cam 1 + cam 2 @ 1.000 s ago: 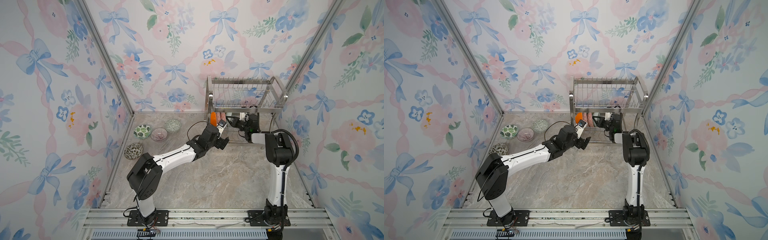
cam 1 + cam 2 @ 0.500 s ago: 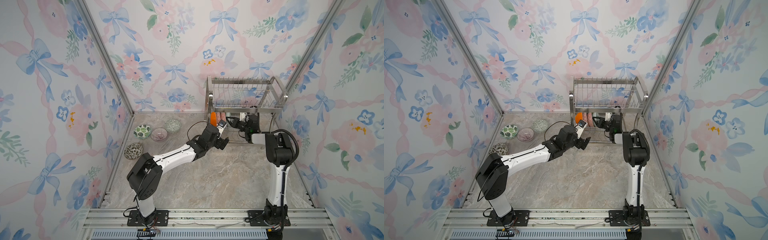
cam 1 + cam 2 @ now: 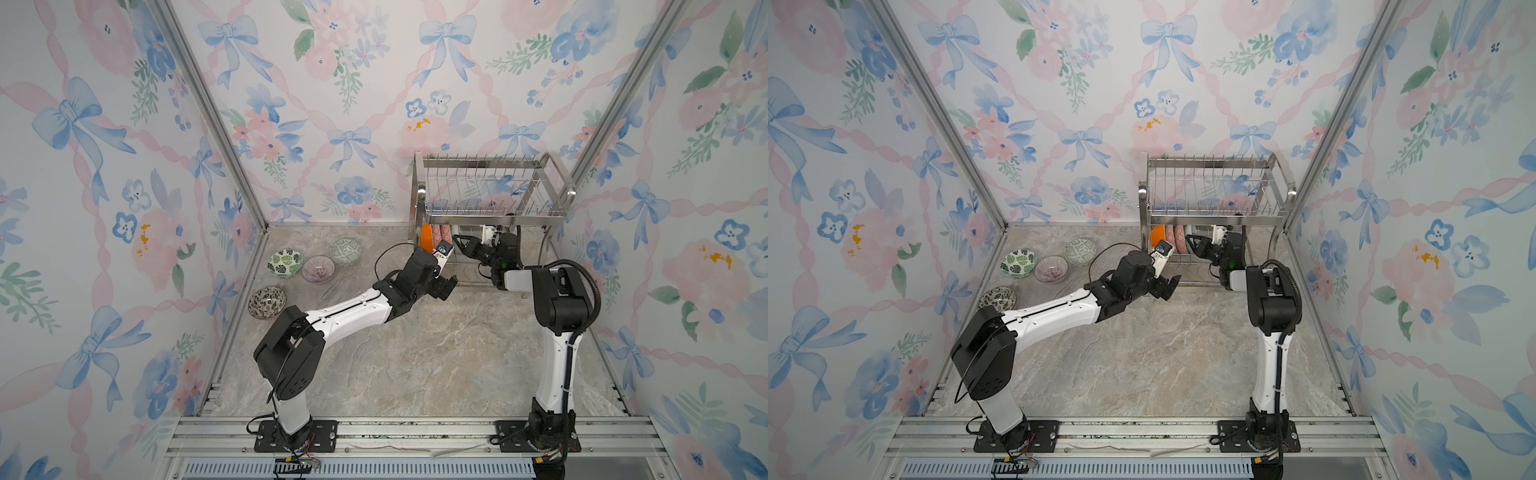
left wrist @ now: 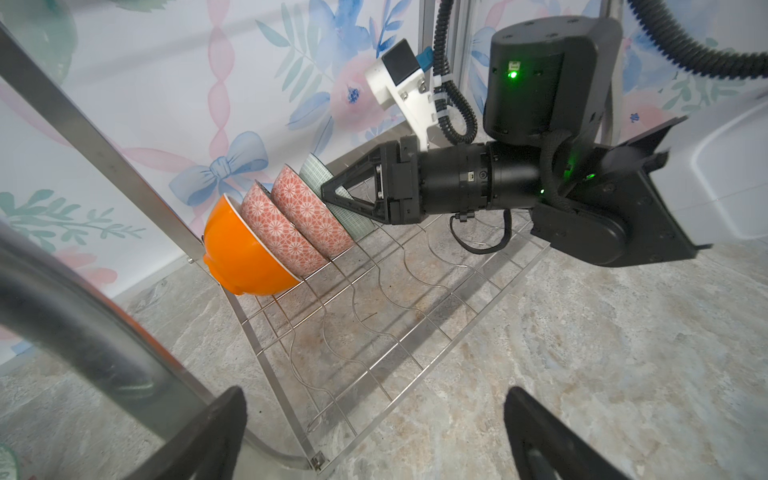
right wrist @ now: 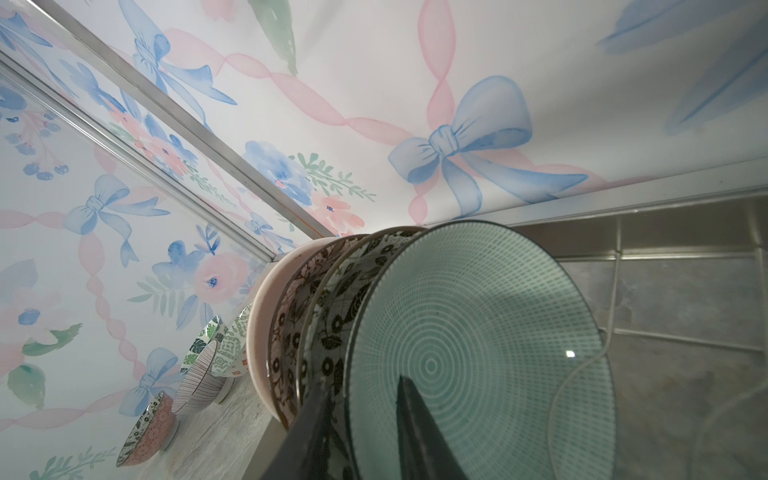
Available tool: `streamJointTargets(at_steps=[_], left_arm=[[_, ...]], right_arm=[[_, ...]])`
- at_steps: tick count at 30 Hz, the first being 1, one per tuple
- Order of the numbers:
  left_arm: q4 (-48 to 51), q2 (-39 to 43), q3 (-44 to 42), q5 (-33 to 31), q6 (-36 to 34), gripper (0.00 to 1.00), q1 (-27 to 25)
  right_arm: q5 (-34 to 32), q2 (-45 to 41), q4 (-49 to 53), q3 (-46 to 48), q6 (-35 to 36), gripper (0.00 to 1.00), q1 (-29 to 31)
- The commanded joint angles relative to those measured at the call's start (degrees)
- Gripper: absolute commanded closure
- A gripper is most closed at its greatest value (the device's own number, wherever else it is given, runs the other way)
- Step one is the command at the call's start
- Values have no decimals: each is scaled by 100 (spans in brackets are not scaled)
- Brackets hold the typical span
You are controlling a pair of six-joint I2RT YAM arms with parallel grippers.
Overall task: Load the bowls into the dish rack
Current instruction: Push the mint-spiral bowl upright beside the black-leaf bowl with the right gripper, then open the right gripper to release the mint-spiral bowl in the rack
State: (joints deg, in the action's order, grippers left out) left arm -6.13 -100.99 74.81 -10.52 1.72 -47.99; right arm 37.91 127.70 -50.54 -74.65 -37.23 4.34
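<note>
The dish rack [image 3: 490, 187] [image 3: 1217, 187] stands at the back right. Its lower tier [image 4: 374, 324] holds an orange bowl [image 4: 249, 257], two red-patterned bowls [image 4: 286, 232] and a green dotted bowl [image 5: 478, 353], all on edge. My right gripper [image 3: 455, 237] [image 5: 359, 386] reaches into that tier, open, its fingers either side of the green bowl's rim with small gaps. My left gripper [image 3: 446, 286] [image 4: 376, 399] hangs wide open and empty over the floor at the rack's front corner. Several patterned bowls [image 3: 318, 269] sit on the floor at the back left.
The floor bowls are a green-leaf one [image 3: 284, 262], a pink patterned one, a green geometric one [image 3: 345, 251] and a dark-leaf one [image 3: 267, 302] near the left wall. The rack's upper tier [image 3: 494, 210] hangs just above my right gripper. Floral walls enclose the marble floor [image 3: 415, 353].
My right gripper's jaws have parted from the green bowl's rim. Neither arm has visibly shifted, and the left gripper stays wide open.
</note>
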Motion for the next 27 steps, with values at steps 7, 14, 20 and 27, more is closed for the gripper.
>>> streamJointTargets(at_steps=[7, 14, 20, 27], left_arm=[[55, 174, -58, -46, 119, 2, 17], [87, 235, -80, -103, 101, 2, -5], [90, 270, -108, -112, 127, 2, -9], [59, 329, -185, -141, 180, 2, -26]], right_arm=[[-253, -327, -740, 414, -308, 65, 40], [-393, -485, -877, 711, -295, 63, 22], [-472, -638, -1033, 973, -359, 59, -37], [-504, -824, -1154, 1236, -425, 53, -83]])
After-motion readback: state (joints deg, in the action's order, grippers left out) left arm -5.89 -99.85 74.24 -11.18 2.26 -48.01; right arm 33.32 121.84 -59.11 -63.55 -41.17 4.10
